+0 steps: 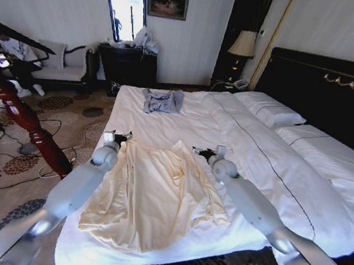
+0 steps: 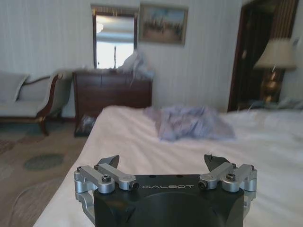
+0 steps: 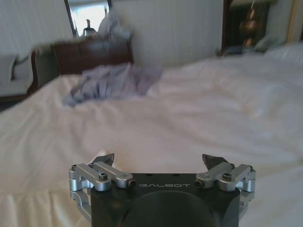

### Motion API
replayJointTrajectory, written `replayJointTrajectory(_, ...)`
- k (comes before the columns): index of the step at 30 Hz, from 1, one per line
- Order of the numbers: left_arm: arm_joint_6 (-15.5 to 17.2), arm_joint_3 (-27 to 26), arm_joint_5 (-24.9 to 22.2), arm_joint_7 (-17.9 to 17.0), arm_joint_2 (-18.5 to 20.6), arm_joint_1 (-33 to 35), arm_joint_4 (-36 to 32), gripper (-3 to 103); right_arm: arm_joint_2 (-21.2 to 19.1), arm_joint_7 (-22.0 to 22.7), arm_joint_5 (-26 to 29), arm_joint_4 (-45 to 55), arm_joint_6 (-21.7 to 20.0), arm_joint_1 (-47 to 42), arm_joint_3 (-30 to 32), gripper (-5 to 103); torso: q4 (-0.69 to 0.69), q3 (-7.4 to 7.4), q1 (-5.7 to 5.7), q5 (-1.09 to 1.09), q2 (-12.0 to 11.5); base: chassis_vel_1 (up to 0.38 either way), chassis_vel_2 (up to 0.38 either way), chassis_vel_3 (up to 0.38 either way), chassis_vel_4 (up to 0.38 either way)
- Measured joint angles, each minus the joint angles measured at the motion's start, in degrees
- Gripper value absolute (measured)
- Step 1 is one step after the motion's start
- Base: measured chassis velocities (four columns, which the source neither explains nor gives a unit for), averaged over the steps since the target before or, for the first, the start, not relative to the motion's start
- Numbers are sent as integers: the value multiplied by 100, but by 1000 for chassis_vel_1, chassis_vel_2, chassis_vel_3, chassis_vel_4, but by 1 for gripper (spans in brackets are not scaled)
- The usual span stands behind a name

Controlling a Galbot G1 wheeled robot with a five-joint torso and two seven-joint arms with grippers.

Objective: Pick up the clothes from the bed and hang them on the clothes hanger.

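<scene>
One cream robe [image 1: 154,196] lies flat on the white bed [image 1: 165,128]. Left gripper [image 1: 119,138] and right gripper [image 1: 204,152] hover at its two shoulders, fingers wide apart. Farther off lies a grey-blue garment [image 1: 163,100].

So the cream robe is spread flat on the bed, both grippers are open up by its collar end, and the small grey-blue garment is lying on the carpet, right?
Not quite: the grey-blue garment lies on the bed, beyond the cream robe, as the head view shows. The left gripper and right gripper are open at the robe's collar end.
</scene>
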Motion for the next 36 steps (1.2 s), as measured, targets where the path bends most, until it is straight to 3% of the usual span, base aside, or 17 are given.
replayJointTrajectory(4,-245,-218,-9,57,322,587,-612,100,-409,-116,-155,769,141,-696,648,100,4,0,1,-3,0,0,0,0,0)
replayJointTrajectory(7,-286,-656,126,61,606,1398,-1373,100,-759,-180,-286,1584,143,-1750,1542,100,-3,-1,-1,2,0,0,0,0,0)
replayJointTrajectory(10,-291,-1060,237,62,721,1987,-1865,100,-848,-180,-295,2001,133,-2255,2049,100,-2,-2,-2,0,1,0,0,0,0)
replayJointTrajectory(13,-335,-1918,595,131,837,3095,-2579,100,-897,-214,-437,2670,93,-3175,2969,100,2,-2,-1,1,1,0,0,0,0)
replayJointTrajectory(19,-458,-2627,1039,243,692,4267,-3085,102,-894,-419,-1029,3291,155,-4219,3805,100,2,-1,-1,1,1,0,0,0,0)
replayJointTrajectory(22,-513,-2999,1159,283,410,4810,-3479,99,-757,-684,-1829,3742,400,-5001,4523,100,2,-1,-1,0,1,0,0,0,0)
replayJointTrajectory(26,-558,-3266,1239,305,179,5248,-4025,98,-480,-911,-2392,4148,674,-5865,5200,100,-1,-1,1,0,1,0,0,0,0)
replayJointTrajectory(30,-755,-3444,1576,420,-51,5709,-4366,98,-55,-1106,-2746,4377,864,-6641,5487,100,-1,-1,0,2,1,0,0,0,0)
replayJointTrajectory(36,-932,-3529,1839,518,-342,6170,-4578,98,285,-1215,-2883,4482,1043,-7014,5631,100,2,0,0,0,0,0,0,0,0)
